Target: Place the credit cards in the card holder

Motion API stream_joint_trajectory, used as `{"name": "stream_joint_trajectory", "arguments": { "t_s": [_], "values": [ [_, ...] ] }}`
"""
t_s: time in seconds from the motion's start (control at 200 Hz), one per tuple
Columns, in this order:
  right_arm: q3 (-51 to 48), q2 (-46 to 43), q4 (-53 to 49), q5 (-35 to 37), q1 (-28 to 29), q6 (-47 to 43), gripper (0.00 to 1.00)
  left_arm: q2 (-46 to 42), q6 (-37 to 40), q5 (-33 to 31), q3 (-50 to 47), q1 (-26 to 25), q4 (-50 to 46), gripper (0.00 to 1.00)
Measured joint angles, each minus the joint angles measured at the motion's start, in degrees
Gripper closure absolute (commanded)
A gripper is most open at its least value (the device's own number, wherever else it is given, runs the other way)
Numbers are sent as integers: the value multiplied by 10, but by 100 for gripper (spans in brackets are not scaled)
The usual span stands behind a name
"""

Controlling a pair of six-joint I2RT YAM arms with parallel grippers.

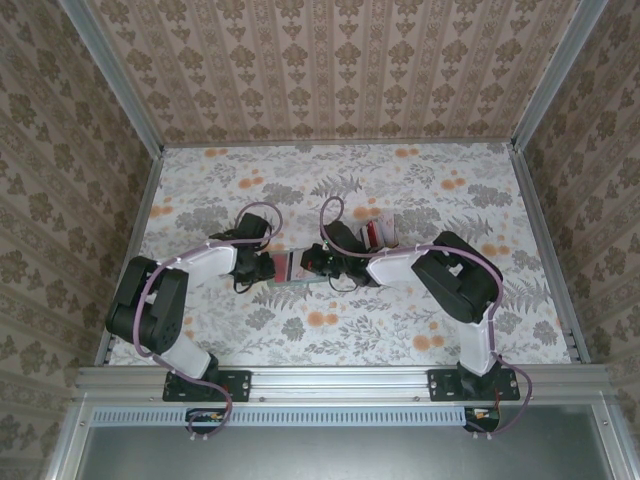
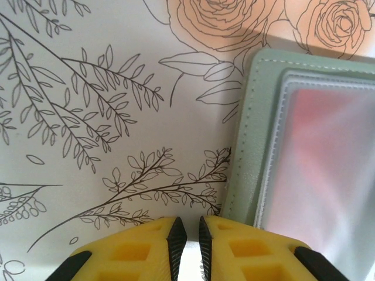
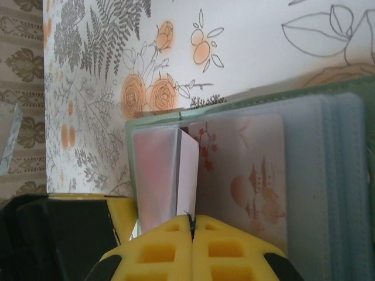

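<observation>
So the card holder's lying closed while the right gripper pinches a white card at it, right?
No: the card holder lies open, clear sleeves showing, per the right wrist view. The right gripper does pinch a white card at it.

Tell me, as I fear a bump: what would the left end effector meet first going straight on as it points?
Probably the flowered tablecloth, right beside the green edge of the card holder. The left end effector aims just off that edge, though depth is unclear.
</observation>
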Motion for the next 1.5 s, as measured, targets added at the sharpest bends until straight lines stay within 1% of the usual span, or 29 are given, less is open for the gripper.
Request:
{"name": "stream_joint_trajectory", "arguments": {
  "t_s": [0.265, 0.495, 0.59, 0.72, 0.87, 0.955, 1.015, 1.19, 1.33, 1.5],
  "values": [
    [-3, -3, -5, -26, -7, 0, 100, 0, 0, 0, 1, 0, -1, 77],
    [15, 14, -10, -29, -6, -2, 100, 0, 0, 0, 3, -1, -3, 77],
    [43, 28, -37, -26, -3, -16, 100, 1, 0, -1, 3, -1, -4, 77],
    [93, 43, -83, -8, 17, -46, 100, 4, 0, -1, 7, -1, -7, 77],
    [121, 52, -118, 14, 31, -69, 98, 4, 0, -2, 7, -1, -8, 77],
    [133, 58, -136, 23, 33, -81, 95, 4, 0, -2, 7, -1, -9, 77],
    [141, 62, -148, 27, 35, -90, 89, 5, 0, -2, 9, -1, -11, 77],
    [148, 63, -172, 37, 40, -109, 76, 8, 0, -2, 13, -2, -15, 77],
    [138, 44, -191, 40, 37, -127, 71, 8, 0, -4, 14, -4, -16, 77],
    [102, -23, -236, 43, 16, -156, 68, 8, 0, -4, 14, -4, -16, 77]
  ]
}}
